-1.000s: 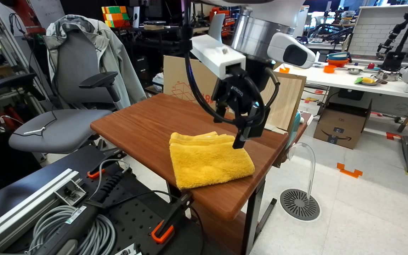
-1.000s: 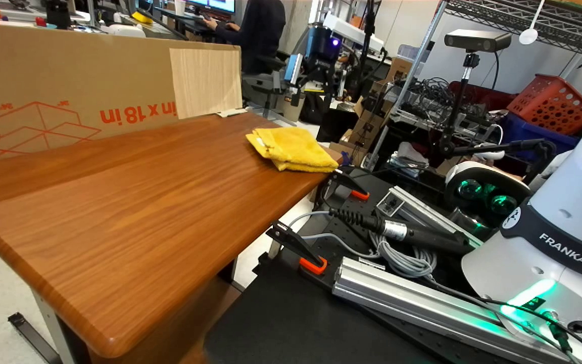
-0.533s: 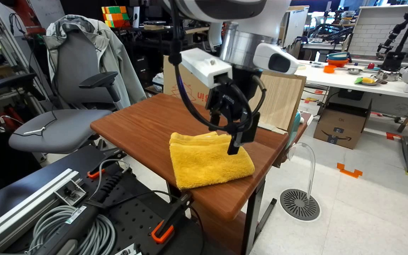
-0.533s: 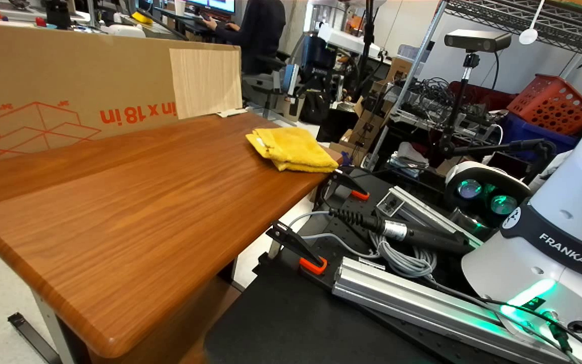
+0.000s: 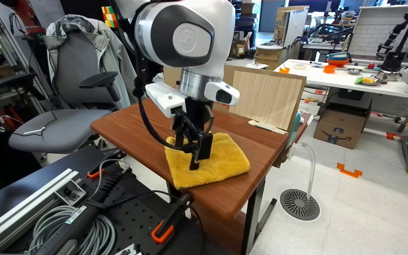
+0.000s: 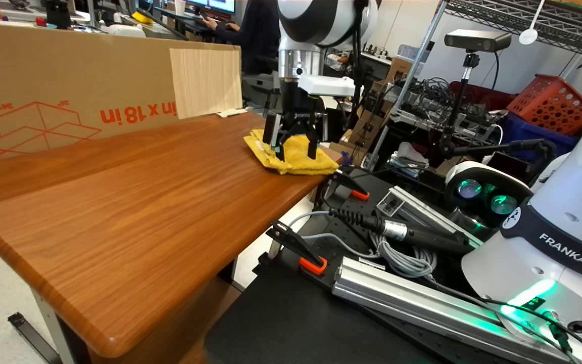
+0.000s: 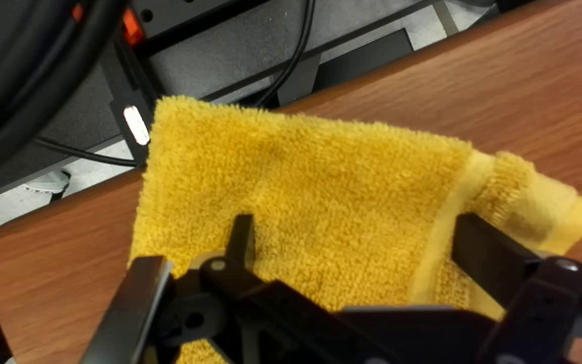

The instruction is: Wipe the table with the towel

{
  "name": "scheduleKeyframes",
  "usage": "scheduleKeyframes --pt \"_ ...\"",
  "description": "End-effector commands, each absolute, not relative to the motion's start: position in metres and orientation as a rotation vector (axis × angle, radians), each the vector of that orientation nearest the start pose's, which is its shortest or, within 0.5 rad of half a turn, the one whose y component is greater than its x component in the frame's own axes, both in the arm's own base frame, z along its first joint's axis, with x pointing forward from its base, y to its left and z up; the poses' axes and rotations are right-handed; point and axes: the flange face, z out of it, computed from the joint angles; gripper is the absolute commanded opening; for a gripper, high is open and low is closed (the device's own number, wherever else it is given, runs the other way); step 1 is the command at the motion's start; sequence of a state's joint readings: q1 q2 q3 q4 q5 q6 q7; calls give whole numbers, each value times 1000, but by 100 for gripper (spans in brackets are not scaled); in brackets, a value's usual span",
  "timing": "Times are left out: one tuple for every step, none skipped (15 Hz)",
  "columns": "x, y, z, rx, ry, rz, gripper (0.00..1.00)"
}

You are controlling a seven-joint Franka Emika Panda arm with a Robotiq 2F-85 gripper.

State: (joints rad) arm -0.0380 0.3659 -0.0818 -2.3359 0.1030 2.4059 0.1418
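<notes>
The mustard-yellow towel (image 5: 227, 159) lies folded near one end of the reddish-brown table (image 5: 129, 122). In an exterior view the towel (image 6: 298, 164) sits at the far right end of the tabletop (image 6: 134, 202). My gripper (image 6: 296, 153) points down with its two fingers apart, tips at the towel's upper surface. In the wrist view the gripper (image 7: 355, 222) is open over the towel (image 7: 311, 177), one finger over its flat part, the other by its folded hem. The cloth between the fingers looks flat. The tips seem to touch it; how firmly I cannot tell.
A cardboard box (image 6: 84, 81) with a wooden panel (image 6: 206, 81) stands along the table's far edge. A black bench (image 5: 136, 209) with orange-handled clamps (image 5: 162, 232), a cable coil (image 5: 73, 226) and metal rails adjoins the near side. A grey chair (image 5: 62, 124) stands beside the table.
My gripper has come down from above the towel to its surface, moving left in an exterior view. The towel has shifted slightly and its top folds look pressed. The fingers stay apart.
</notes>
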Motion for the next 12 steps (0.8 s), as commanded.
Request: scheduleKeyframes --pt "464 -66 139 -3006 566 451 100" --pt "461 -68 137 -2995 571 452 100" --pt "460 -66 136 -2995 570 442 100" --pt "460 -58 136 -3014 531 429 100" --pt "461 -48 135 -3027 486 409 100" --pt "462 -30 131 -3045 434 402 100" --pt "464 -13 126 -3056 400 406 100" --pt "465 7 118 -3066 373 426 100" --pt "467 26 110 -3073 344 452 100" --pt "469 47 102 -3087 324 471 100" --pt "471 68 96 -3098 304 484 100" --pt "477 88 94 -3117 285 466 100"
